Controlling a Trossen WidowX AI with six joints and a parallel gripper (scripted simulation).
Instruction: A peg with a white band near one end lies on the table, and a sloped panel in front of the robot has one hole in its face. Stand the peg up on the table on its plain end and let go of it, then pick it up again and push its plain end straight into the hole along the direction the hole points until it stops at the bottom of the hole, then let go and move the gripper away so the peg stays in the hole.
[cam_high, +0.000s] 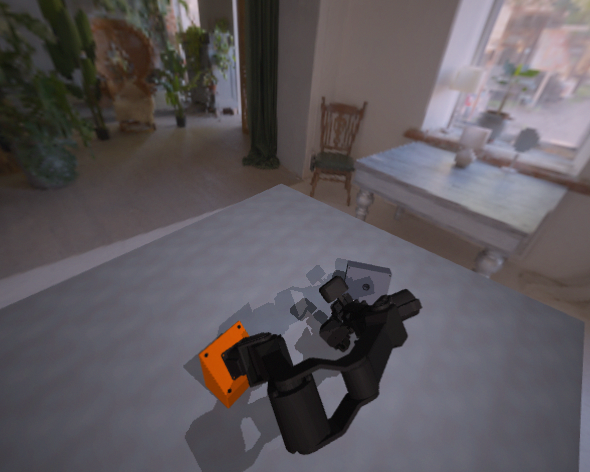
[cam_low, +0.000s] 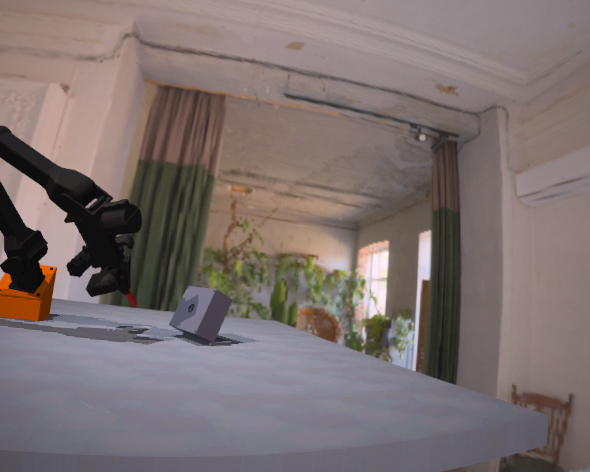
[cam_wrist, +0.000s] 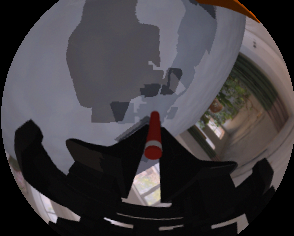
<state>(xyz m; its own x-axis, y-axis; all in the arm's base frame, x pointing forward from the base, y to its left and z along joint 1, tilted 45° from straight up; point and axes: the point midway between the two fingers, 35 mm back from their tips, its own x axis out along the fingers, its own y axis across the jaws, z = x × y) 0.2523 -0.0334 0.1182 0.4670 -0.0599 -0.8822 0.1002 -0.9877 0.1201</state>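
Observation:
The red peg is held in my gripper, which is shut on it. Its white band is at the end nearer the wrist camera; the plain end sticks out past the fingertips. In the exterior view the peg tilts, plain end down and to the right, above the table and left of the panel, apart from it. The sloped grey panel has one dark hole in the face on the arm's side. In the top view the arm hides the peg and fingertips.
An orange block stands at the arm's base, well away from the panel. The grey table carries both, with the arm's shadows on it. The arm's upper links overlap the panel's lower edge in the top view.

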